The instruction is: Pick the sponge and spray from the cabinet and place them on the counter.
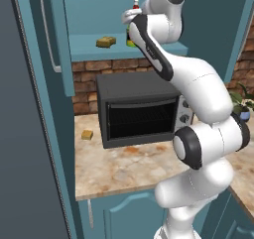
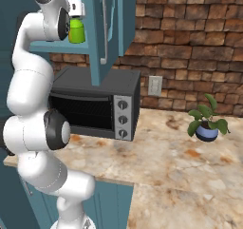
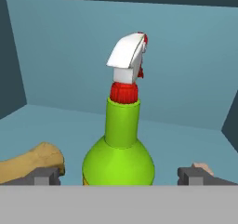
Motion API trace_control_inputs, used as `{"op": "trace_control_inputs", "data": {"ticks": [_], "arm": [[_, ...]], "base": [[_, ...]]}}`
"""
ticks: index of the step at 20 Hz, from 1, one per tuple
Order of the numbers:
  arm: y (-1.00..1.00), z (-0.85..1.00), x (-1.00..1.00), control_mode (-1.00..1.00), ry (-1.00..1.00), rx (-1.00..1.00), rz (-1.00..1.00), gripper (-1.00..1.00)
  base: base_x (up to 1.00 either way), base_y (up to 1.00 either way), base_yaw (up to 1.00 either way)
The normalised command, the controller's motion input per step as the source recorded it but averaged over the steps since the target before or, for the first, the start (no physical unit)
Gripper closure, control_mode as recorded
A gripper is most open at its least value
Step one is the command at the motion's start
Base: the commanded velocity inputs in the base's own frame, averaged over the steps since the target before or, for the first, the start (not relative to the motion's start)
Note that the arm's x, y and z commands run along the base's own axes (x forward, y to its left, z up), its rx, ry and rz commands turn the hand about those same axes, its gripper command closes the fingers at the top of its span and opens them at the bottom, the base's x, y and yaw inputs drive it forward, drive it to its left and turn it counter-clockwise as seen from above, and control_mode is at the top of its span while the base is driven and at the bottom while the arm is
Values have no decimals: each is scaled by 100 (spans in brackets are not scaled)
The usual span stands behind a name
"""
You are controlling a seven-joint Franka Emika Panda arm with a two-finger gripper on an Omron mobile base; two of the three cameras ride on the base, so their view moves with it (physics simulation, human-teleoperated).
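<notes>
The green spray bottle with a narrow neck, red collar and white trigger top [image 3: 119, 148] is standing upright on the teal shelf of the open teal-blue wall cabinet [image 1: 89, 47]. The mustard-yellow flat sponge block [image 1: 106, 41] is lying on the same shelf, to the left of the bottle and apart from it.

The two-finger hand [image 3: 120, 176] is sitting level with the bottle's body. Its two dark fingertips [image 3: 44, 175] are standing wide apart, one on either side of the bottle, with nothing between them being squeezed: open, not gripping.

Judgement: the step in hand is the approach to the spray, the first of the two picks; neither item is on the bench yet. The next move is calling for a short advance if needed, then closing on the bottle's body, lifting clear of the shelf and drawing out between the doors before lowering to the beige marbled stone bench [image 2: 175, 152].

The hand view is showing the bracketing of the bottle, with the sponge's end at lower left. The left base view is showing the sponge whole, a black toaster oven [image 1: 139, 109] under the shelf, and a small orange-tan block [image 1: 87, 134] on the bench. The right base view is showing the bottle beside the wrist [image 2: 76, 31] and a potted plant [image 2: 207, 121] far right.
</notes>
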Motion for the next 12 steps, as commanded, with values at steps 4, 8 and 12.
{"op": "trace_control_inputs", "data": {"ticks": [4, 8, 12], "arm": [[2, 0, 28, -100, 0, 0, 0, -100], [1, 0, 27, -100, 0, 0, 0, -100], [4, 0, 27, -100, 0, 0, 0, -100]], "base": [[0, 0, 0], [0, 0, 0], [0, 0, 0]]}}
